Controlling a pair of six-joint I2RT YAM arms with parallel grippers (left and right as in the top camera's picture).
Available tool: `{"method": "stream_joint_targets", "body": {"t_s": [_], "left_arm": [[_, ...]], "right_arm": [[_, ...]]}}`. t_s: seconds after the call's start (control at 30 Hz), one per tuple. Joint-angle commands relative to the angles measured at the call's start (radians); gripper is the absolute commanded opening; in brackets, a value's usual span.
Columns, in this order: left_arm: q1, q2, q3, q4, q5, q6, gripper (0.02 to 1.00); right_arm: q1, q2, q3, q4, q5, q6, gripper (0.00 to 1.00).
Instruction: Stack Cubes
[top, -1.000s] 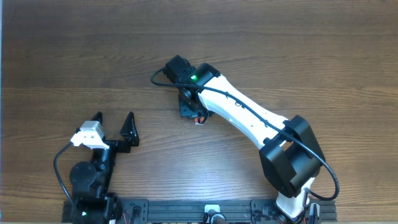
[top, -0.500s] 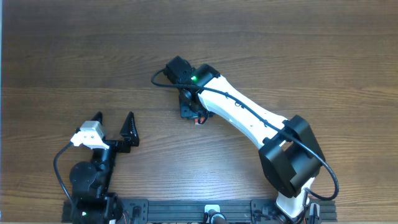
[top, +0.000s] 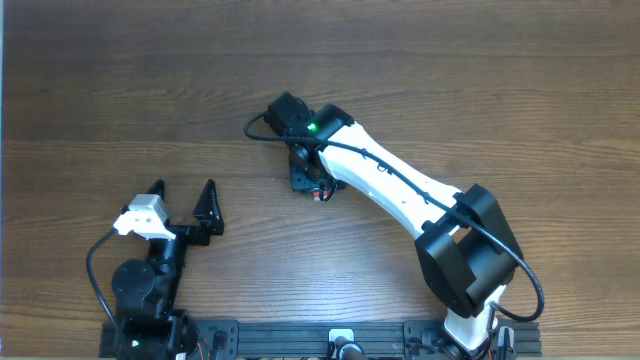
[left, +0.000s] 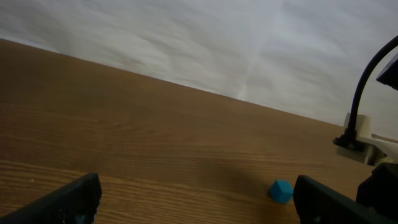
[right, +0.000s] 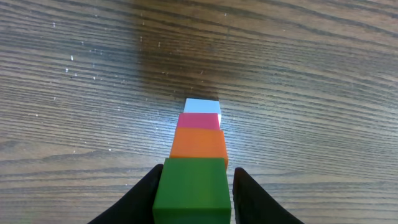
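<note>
Bright, even light; soft left-wrist background.

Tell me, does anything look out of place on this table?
Mostly tidy: the green cube, in the right claw, sits roughly square on the orange cube, pink cube and pale cube. One oddity: a blue cube lies alone on the table, outside the stack.

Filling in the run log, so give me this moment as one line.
right claw: letting go of green cube | stack: green on orange cube, pink cube, white cube | left claw: open, holding nothing
</note>
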Motion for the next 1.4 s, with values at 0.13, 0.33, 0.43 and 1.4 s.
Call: {"method": "stream_joint_targets", "body": {"t_s": [0.13,0.33,0.43,1.4], "left_arm": [[-0.004,-0.007,-0.005,-0.003,0.006,0.014,1.0],[-0.004,-0.007,-0.005,-0.003,0.006,0.013,1.0],[-0.004,-0.007,-0.005,-0.003,0.006,0.014,1.0],[-0.004,-0.007,-0.005,-0.003,0.006,0.014,1.0]], "right_arm": [[-0.007,0.013,-0.007,0.006,0.011,0.001,0.419],[-0.007,0.013,-0.007,0.01,0.011,0.001,0.489],[-0.007,0.013,-0.007,0.01,0.011,0.001,0.56],[-0.072,0.048,0.42,-0.211,0.066,-0.109,0.794]]}}
